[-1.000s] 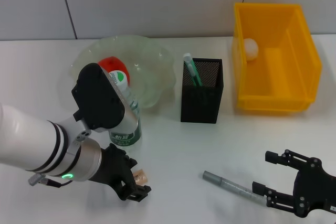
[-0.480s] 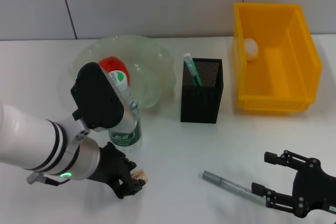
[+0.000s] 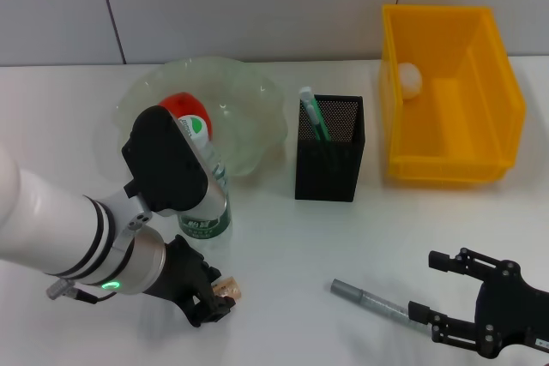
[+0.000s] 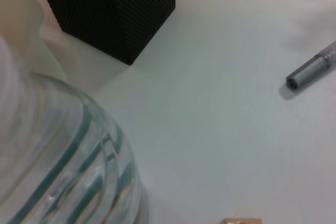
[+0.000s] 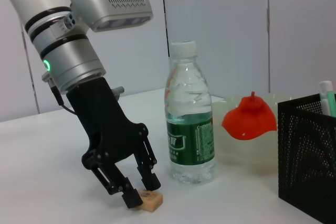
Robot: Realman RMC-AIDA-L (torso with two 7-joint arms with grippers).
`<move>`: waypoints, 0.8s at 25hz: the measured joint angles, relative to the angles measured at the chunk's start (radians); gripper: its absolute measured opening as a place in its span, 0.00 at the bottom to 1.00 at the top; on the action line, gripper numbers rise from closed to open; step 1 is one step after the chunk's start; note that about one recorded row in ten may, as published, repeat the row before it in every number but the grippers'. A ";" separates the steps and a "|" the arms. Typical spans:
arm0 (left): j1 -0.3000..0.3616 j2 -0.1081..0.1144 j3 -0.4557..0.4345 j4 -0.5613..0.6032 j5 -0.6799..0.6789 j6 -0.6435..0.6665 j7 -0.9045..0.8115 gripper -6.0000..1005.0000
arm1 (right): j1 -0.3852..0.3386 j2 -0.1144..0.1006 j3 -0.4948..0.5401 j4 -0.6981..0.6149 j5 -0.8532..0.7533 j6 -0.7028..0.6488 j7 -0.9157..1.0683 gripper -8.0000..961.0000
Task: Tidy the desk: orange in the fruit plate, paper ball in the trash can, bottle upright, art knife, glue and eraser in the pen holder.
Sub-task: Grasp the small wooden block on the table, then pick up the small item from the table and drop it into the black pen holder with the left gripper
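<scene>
My left gripper (image 3: 214, 304) is low over the table, its open fingers set closely on either side of the tan eraser (image 3: 228, 288), which lies on the table; the right wrist view shows the gripper (image 5: 142, 191) and the eraser (image 5: 150, 201). The bottle (image 3: 205, 199) stands upright just behind. The orange (image 3: 183, 107) lies in the fruit plate (image 3: 249, 92). The paper ball (image 3: 410, 78) lies in the trash can (image 3: 493, 117). The pen holder (image 3: 330, 156) holds a green-and-white glue stick (image 3: 312, 115). The grey art knife (image 3: 371, 301) lies on the table by my open right gripper (image 3: 446, 296).
The left wrist view shows the bottle (image 4: 58, 161) close up, the pen holder (image 4: 113, 9) and the knife's end (image 4: 311, 70). A grey wall runs behind the white table (image 3: 283, 237).
My left gripper has shifted slightly back and left around the eraser, its fingers drawing closer to it. The eraser has stayed on the table. The right gripper has barely moved.
</scene>
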 joint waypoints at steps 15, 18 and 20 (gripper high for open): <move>0.007 -0.001 0.000 0.040 -0.009 0.011 -0.013 0.27 | -0.003 0.005 0.017 -0.001 0.001 -0.010 0.002 0.79; 0.048 0.000 0.010 0.177 -0.043 0.042 -0.029 0.27 | -0.004 0.005 0.017 0.000 0.004 -0.013 0.004 0.79; 0.079 0.002 0.016 0.280 -0.085 0.056 -0.032 0.27 | -0.006 0.005 0.017 0.001 0.006 -0.014 0.006 0.79</move>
